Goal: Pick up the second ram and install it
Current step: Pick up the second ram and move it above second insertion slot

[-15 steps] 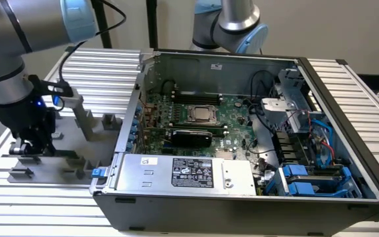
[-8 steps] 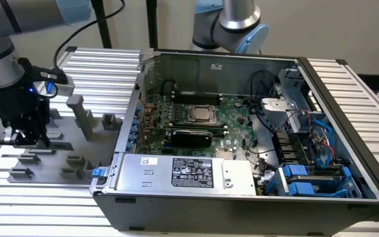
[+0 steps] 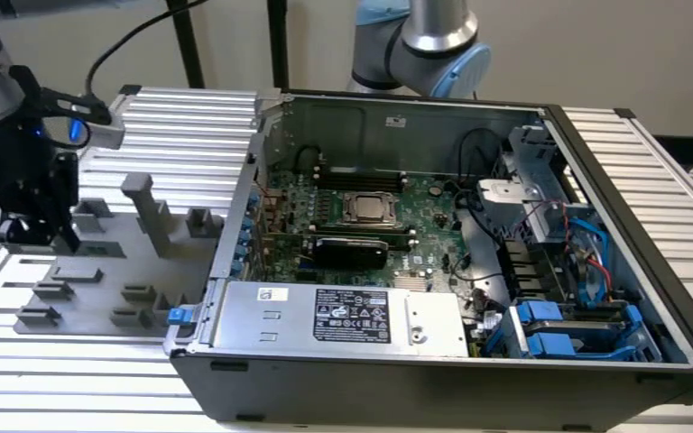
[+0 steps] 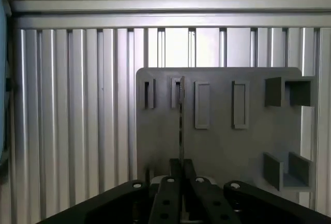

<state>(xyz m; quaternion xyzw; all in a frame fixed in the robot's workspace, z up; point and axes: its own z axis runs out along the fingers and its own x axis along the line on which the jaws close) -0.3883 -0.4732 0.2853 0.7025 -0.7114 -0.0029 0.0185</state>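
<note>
Wrist view: the second ram (image 4: 181,123) is seen edge-on, pinched by the pincer (image 4: 181,164) above the gray fixture plate (image 4: 222,151). The plate is carried by the ribbed tabletop (image 4: 77,110), beside the open computer case (image 3: 443,383).

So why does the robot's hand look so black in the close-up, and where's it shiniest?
Wrist view: the gripper sits in shade, nearly black, shut on the second ram, an edge-on dark line; the ribbed metal table glares brightest beyond the gray fixture plate. Exterior view: the computer case is dim inside.
</note>
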